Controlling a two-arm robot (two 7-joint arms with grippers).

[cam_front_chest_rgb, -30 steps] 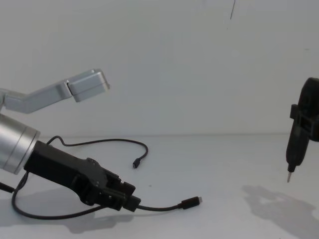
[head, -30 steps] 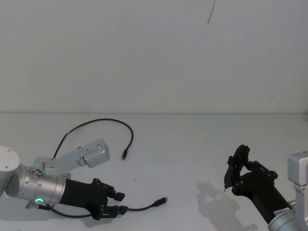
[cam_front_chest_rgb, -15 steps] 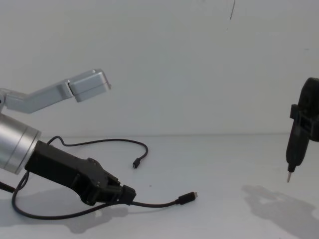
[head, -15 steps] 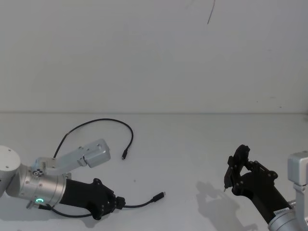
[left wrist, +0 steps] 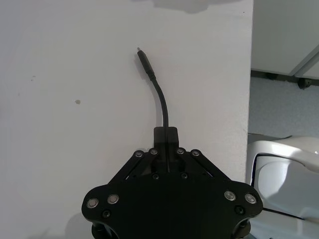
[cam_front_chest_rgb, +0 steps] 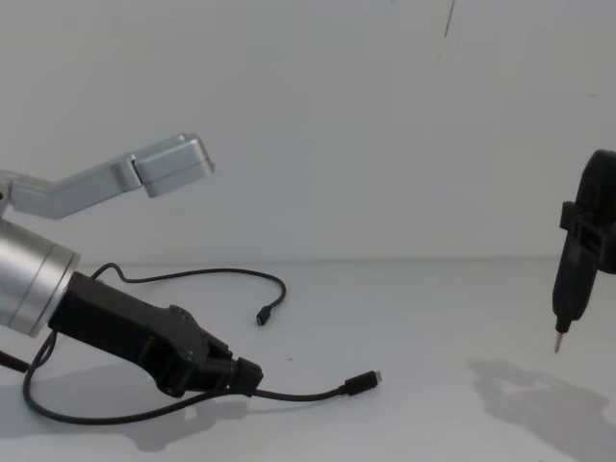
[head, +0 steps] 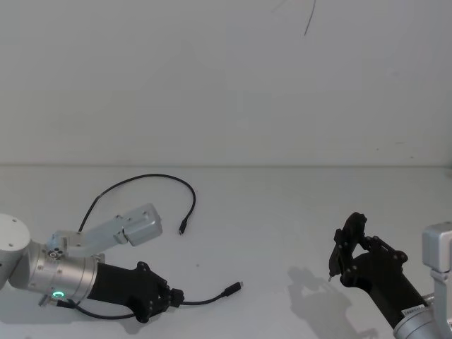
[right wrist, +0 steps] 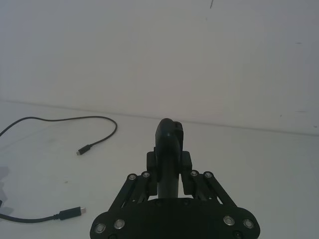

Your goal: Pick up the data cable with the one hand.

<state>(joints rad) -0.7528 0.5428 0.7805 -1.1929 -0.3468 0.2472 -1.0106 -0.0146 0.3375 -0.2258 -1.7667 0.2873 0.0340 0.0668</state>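
The data cable [head: 145, 176] is long, thin and black, and lies in a loop on the white table [head: 282, 212]. Its small plug [head: 182, 227] rests mid-table, and its larger plug [head: 232, 288] lies just ahead of my left gripper [head: 173, 296]. That gripper, on the silver wrist with the green ring, is shut on the cable a short way behind the larger plug [cam_front_chest_rgb: 361, 382]. The left wrist view shows the cable [left wrist: 162, 107] running straight out from the shut fingers [left wrist: 166, 137]. My right gripper [head: 346, 247] hovers at the right, shut on a long black tool [right wrist: 169, 144] with a metal tip [cam_front_chest_rgb: 556, 342].
A silver arm link [cam_front_chest_rgb: 144, 168] juts out above the left gripper. The table's side edge [left wrist: 250, 99] runs well to the right of the larger plug in the left wrist view. A white wall rises behind the table.
A second ago the left fingers stood open around the cable; they have since shut on it, drawing the larger plug slightly toward the gripper. The right arm has not moved.
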